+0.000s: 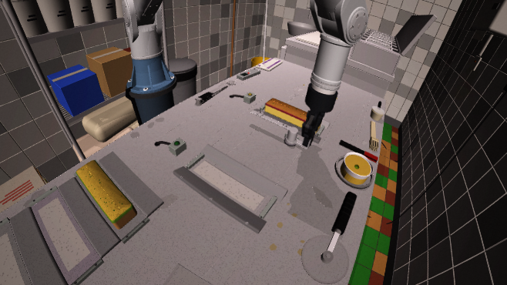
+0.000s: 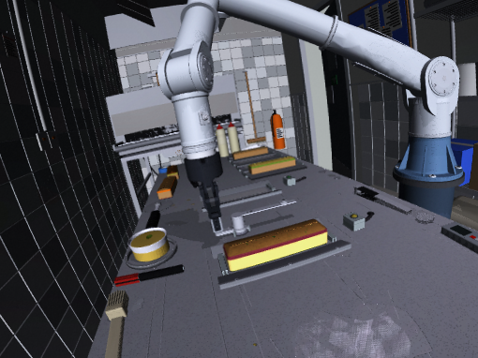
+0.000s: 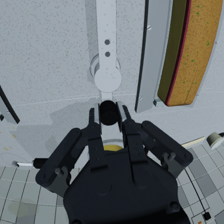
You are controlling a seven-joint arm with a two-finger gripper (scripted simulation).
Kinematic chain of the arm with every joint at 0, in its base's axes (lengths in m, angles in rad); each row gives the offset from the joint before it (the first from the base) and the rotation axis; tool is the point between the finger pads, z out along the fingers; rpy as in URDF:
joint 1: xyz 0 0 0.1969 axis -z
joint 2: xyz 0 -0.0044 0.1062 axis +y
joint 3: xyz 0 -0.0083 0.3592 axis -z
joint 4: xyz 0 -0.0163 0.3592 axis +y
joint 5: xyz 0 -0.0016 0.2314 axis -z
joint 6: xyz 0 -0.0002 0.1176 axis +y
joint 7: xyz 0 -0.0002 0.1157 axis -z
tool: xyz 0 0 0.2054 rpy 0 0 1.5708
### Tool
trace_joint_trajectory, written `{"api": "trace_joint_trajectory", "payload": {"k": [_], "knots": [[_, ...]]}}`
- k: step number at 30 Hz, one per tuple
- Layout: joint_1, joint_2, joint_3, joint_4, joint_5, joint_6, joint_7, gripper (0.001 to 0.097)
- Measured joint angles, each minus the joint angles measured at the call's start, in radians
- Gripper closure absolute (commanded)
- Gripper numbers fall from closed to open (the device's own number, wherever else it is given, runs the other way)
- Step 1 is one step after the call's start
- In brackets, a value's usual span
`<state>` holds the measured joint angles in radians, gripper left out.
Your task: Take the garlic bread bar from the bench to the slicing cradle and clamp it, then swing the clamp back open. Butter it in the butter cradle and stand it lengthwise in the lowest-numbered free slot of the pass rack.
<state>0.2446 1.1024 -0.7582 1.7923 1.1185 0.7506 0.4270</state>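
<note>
My gripper (image 1: 308, 140) (image 2: 215, 219) (image 3: 108, 113) points down at the end of the slicing cradle's clamp arm (image 3: 106, 45), beside its round pivot post (image 1: 291, 135) (image 2: 238, 222) (image 3: 107, 79). The garlic bread bar (image 1: 288, 109) (image 2: 275, 243) (image 3: 189, 50), brown on top with a yellow side and a dark red stripe, lies lengthwise in the slicing cradle (image 1: 289, 119) (image 2: 281, 260), and the clamp arm lies swung away from it along the bench. The butter cradle (image 1: 231, 186) is empty nearer the bench's middle. My gripper is closed on the clamp's black handle knob (image 3: 108, 114).
Behind stand a tiled wall and a grill counter (image 1: 358, 50). The pass rack (image 1: 57, 215) holds another bread bar (image 1: 106, 194) in one slot. A butter tub (image 1: 357, 167) (image 2: 149, 243), brush (image 1: 373, 134), red-black tool (image 1: 358, 151) and pizza cutter (image 1: 339, 227) lie near the bench edge.
</note>
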Motion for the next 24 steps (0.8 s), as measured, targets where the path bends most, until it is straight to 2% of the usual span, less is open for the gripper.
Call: {"api": "trace_joint_trajectory", "payload": {"k": [10,24], "knots": [[0.0,0.0,0.0,0.0,0.0,0.0,0.0,0.0901],[0.0,0.0,0.0,0.0,0.0,0.0,0.0,0.0621]]}}
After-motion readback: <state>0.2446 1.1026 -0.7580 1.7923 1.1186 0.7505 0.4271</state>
